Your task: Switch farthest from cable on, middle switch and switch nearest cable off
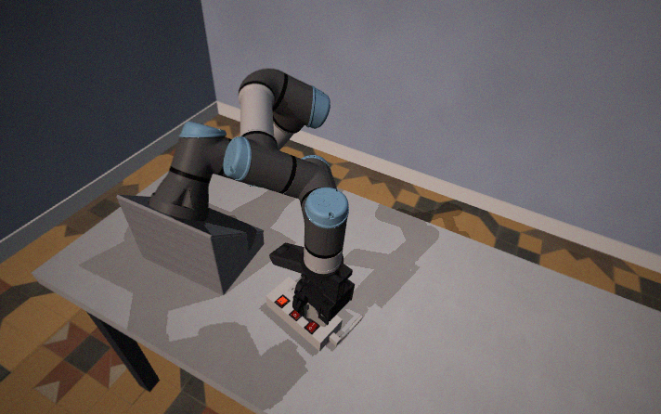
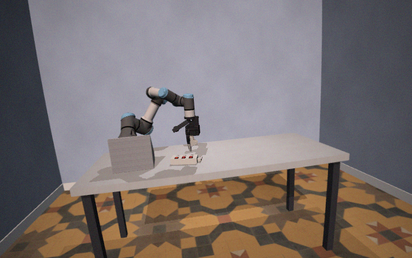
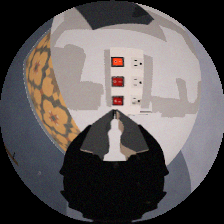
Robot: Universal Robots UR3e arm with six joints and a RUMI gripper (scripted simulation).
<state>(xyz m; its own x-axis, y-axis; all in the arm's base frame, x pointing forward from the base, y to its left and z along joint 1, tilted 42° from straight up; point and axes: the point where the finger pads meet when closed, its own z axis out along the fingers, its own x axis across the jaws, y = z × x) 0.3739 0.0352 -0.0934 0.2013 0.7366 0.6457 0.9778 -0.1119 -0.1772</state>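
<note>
The white power strip (image 1: 304, 320) lies flat on the grey table with its switches facing up; it also shows in the exterior view (image 2: 185, 159) and the wrist view (image 3: 125, 80). Its short cable stub (image 1: 341, 333) points to the front right. The switch farthest from the cable (image 3: 117, 61) glows bright red. The middle switch (image 3: 117, 80) and the switch nearest the cable (image 3: 117, 99) look darker red. My gripper (image 3: 114, 110) is shut and empty. Its tips (image 2: 189, 148) hang a little above the cable end of the strip, near the nearest switch.
The arm's grey wedge-shaped base block (image 1: 195, 243) stands on the table just left of the strip. The table's front edge (image 1: 234, 390) runs close to the strip. The table stretches far to the right.
</note>
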